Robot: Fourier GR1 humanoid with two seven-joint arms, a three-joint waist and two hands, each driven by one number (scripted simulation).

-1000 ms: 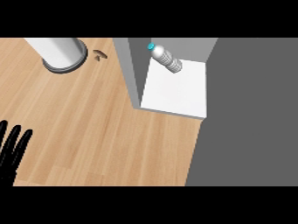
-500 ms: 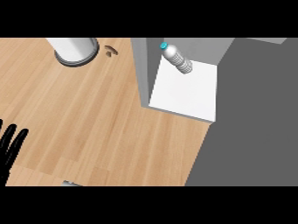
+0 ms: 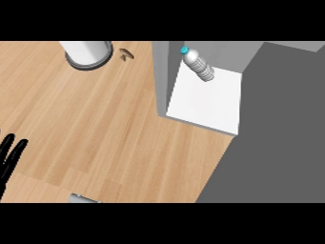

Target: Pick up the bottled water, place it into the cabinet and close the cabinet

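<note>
Left hand (image 3: 0, 164) sits at the counter's (image 3: 87, 124) near-left corner, fingers straight and pointing up, released, holding nothing. It is well apart from everything else on the counter.

Near edge, right of the hand: you see a small grey piece (image 3: 81, 198), only its top showing. Cannot tell what it is.

Far edge: an upright grey cylinder (image 3: 87, 52), cut off by the top of the view. Just right of it lies a small brown bit (image 3: 127, 54), apart from the cylinder and near the cabinet (image 3: 162, 76).

The cabinet stands at the counter's far-right corner. Its grey wall (image 3: 160, 90) faces the counter and the white shelf (image 3: 210, 102) lies open to view.

The bottle (image 3: 198, 65) lies on its side on that shelf, at the shelf's far-left corner. Its blue cap points to the far left, just beside the wall; cannot tell whether they touch. Nothing lies between the bottle and the shelf's open near edge. No hand is near it.

Against half a second ago: cylinder, brown bit, cabinet and bottle sit a touch further right in the view. The bottle keeps the same lie on the shelf. The hand is unchanged, still released at the same corner.
</note>
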